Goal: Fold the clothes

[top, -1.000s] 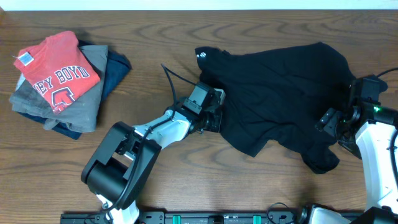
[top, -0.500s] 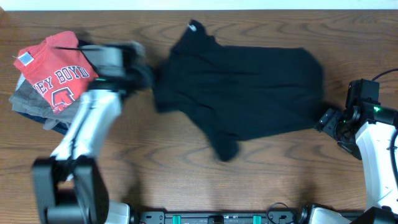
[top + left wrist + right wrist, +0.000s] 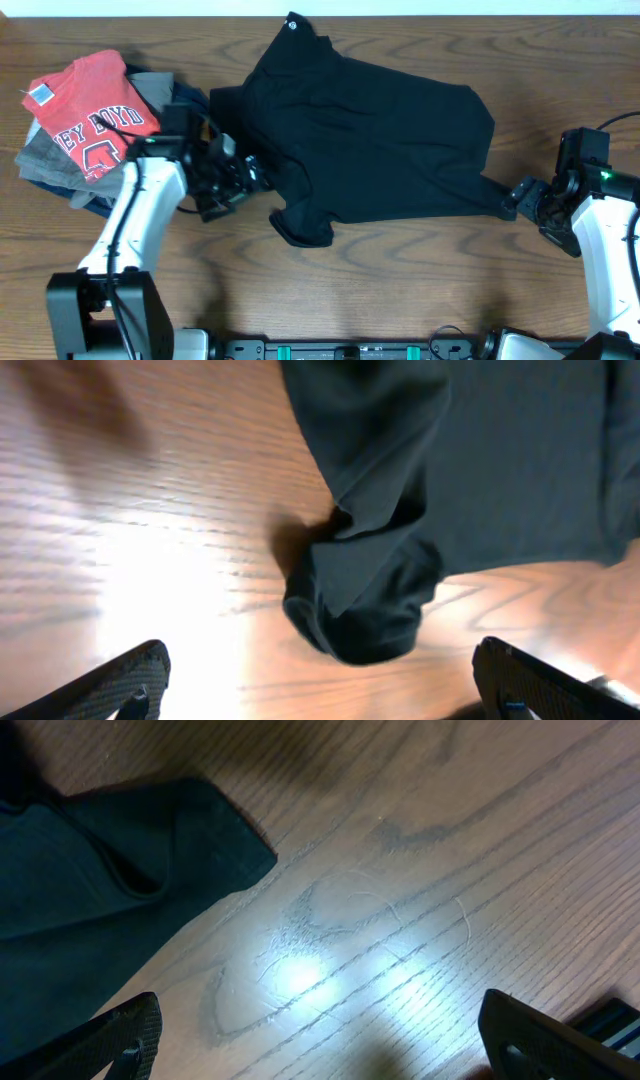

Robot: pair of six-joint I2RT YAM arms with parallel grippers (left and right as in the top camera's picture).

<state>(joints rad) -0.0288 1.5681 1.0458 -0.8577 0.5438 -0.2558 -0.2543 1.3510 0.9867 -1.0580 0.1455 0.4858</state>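
Black T-shirt judged soft, light, limp; best taken at the bunched sleeve. Left claw and right claw found spread wide, nothing held.

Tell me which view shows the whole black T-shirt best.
Overhead: the whole black T-shirt lies spread out, small white logo at the far edge. Left wrist shows only a bunched end; right wrist only one corner.
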